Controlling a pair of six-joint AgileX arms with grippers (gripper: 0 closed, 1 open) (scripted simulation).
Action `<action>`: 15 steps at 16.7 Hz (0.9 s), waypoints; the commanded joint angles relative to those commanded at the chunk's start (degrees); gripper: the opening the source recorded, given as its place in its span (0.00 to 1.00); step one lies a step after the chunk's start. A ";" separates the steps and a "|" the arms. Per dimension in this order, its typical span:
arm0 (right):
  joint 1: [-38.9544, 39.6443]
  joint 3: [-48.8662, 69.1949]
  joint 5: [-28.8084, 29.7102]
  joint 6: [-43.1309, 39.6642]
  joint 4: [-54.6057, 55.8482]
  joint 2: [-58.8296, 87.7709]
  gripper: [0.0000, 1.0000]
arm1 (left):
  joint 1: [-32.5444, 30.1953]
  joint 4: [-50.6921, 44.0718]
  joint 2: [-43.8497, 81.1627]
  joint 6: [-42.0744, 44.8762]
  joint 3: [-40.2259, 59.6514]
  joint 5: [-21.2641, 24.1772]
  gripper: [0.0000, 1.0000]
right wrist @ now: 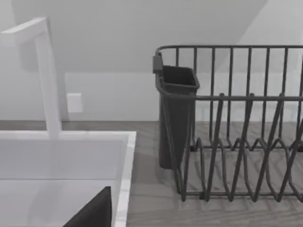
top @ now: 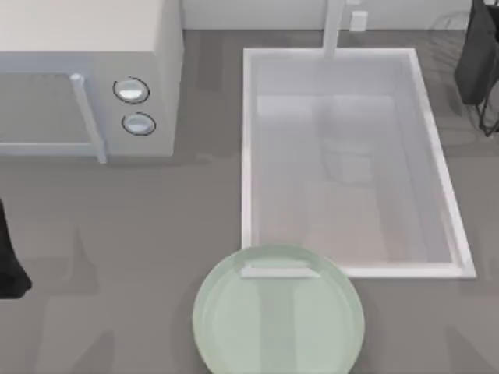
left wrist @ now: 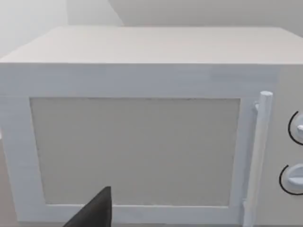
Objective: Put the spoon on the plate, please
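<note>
The largest thing in the top view is the white sink basin, which takes up the centre and right of the frame, with a faucet rising at its upper edge. Next in size is the white microwave in the upper left, its door handle and two dials turned toward the frame's centre; in the left wrist view it is seen head-on. A dark wire dish rack with a cutlery cup is placed at the upper right.

The pale green plate lies at the bottom centre, just below the sink's lower rim. The spoon is seen as a thin white bar lying across the plate's upper edge, so the task is judged already met or nearly so.

The left arm is parked at the left edge, the right arm at the upper right near the rack. How far either claw is open cannot be told, and nothing is seen to be held.

A risk is judged to remain: the spoon sits close to the rim, and a nudge could tip it off toward the sink.
</note>
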 joint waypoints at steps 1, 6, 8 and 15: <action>0.00 0.00 0.00 0.00 0.00 0.00 1.00 | 0.00 0.00 0.00 0.00 0.00 0.00 1.00; -2.42 4.96 0.04 -3.45 -5.67 6.22 1.00 | 0.00 0.00 0.00 0.00 0.00 0.00 1.00; -4.64 9.62 0.02 -6.65 -11.08 12.89 1.00 | 0.00 0.00 0.00 0.00 0.00 0.00 1.00; -14.80 29.83 0.00 -20.78 -36.08 48.61 1.00 | 0.00 0.00 0.00 0.00 0.00 0.00 1.00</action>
